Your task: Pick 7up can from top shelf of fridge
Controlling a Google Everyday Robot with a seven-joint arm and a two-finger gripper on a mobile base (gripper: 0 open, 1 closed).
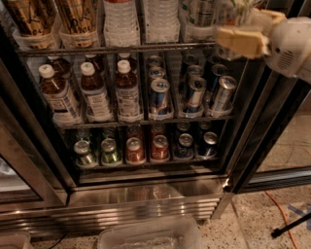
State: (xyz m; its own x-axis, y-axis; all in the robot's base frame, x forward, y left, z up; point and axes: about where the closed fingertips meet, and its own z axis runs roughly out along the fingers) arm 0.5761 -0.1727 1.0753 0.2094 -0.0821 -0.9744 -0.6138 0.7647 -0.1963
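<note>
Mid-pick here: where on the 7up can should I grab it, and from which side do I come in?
Probably around its round side wall, coming straight in from the open front of the fridge. The 7up can seems to stand upright at the front of the top shelf, with another can close on its left. The gripper's fingers are already in front of it.

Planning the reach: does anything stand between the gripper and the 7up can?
Nothing visible does. The gripper's fingers are already in front of the 7up can, by the right end of the top shelf. The water bottles stand to the can's left.
</note>
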